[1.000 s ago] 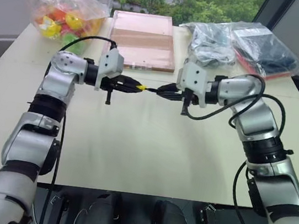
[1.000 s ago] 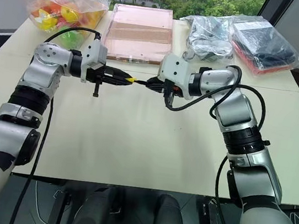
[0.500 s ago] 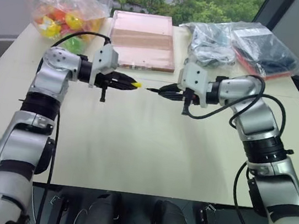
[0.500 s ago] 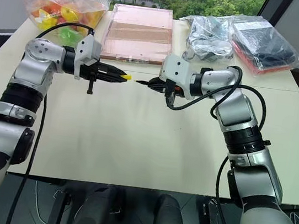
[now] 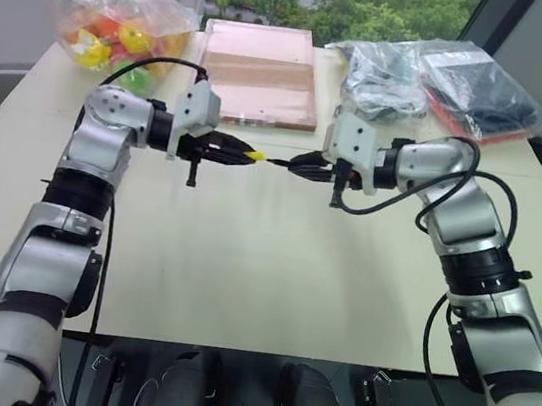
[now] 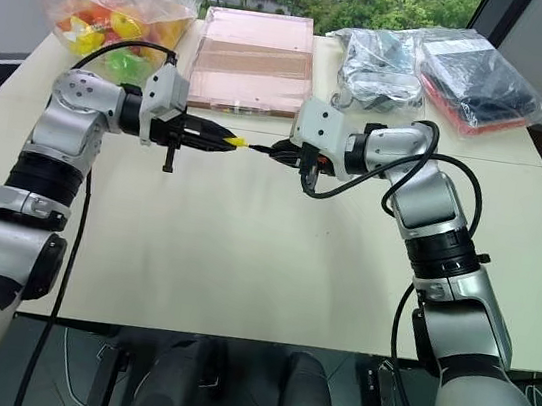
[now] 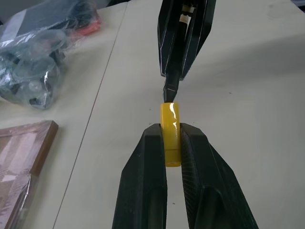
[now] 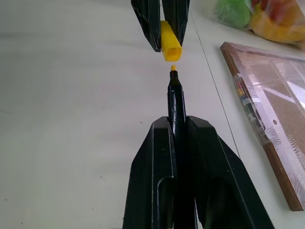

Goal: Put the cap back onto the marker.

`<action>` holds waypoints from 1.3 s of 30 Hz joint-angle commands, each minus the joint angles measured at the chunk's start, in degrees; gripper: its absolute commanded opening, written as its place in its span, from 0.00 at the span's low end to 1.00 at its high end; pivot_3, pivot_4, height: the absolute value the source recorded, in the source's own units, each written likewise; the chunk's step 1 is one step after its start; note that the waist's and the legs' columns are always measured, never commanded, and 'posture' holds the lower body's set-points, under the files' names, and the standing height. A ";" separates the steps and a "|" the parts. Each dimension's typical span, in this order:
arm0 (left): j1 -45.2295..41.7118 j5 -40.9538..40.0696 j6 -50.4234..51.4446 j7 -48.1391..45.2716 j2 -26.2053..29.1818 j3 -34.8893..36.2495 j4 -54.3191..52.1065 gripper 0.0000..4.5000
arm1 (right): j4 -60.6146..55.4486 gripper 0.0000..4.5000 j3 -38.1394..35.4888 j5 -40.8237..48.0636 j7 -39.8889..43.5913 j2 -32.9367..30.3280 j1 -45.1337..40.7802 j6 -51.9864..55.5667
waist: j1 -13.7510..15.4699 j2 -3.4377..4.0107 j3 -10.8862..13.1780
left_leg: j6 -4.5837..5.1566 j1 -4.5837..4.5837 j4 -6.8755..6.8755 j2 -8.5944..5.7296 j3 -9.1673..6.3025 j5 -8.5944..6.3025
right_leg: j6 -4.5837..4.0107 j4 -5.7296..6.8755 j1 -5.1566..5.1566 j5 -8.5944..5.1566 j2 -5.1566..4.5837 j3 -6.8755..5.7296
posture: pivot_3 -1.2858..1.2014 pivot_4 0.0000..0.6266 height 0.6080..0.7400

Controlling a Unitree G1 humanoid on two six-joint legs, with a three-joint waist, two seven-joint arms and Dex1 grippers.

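So both arms are held up over the desk (image 5: 263,262), tools pointing at each other. The left tool (image 7: 172,138) is clamped on the cap (image 7: 170,133), the little yellow tube sticking out past its fingertips with the open end facing the other arm. The right tool (image 8: 176,126) is pinched around the marker (image 8: 176,102), black body poking forward with its tiny yellow tip just short of the cap's mouth, lined up but not in. Both are held above the desk, not resting on it. Further back there's a bag of colourful toys (image 5: 116,10), a wooden-framed board (image 5: 259,70) and 2 plastic bags of dark stuff (image 5: 440,75).
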 commanded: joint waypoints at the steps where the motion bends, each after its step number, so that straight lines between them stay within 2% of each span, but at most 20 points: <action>1: -1.53 0.32 -1.31 0.29 0.74 0.63 0.31 0.01 | -1.78 0.00 -1.48 0.00 -0.39 -0.37 -1.47 -0.67 | 0.00 0.00 0.00 | 0.00 0.00 0.00 0.00 0.00 0.00 | 0.00 0.00 0.00 0.00 0.00 0.00 | 0.52 0.24 1.00; 29: -1.75 0.75 -1.87 0.57 -2.27 -0.28 -0.10 0.01 | -3.09 0.00 -0.59 0.34 -0.72 2.30 -1.23 0.00 | 0.01 0.00 0.00 | 0.00 0.00 0.01 0.00 0.00 0.00 | 0.00 0.01 0.00 0.00 0.00 0.00 | 0.52 0.24 1.00; 39: -2.59 1.77 -4.45 -4.35 -2.60 -3.08 -1.47 0.01 | 0.12 0.00 0.31 -2.80 0.43 2.16 -3.16 -6.25 | -0.02 0.00 0.00 | 0.00 0.00 0.01 0.00 0.00 0.00 | 0.00 0.01 0.00 0.00 0.00 0.00 | 0.52 0.24 1.00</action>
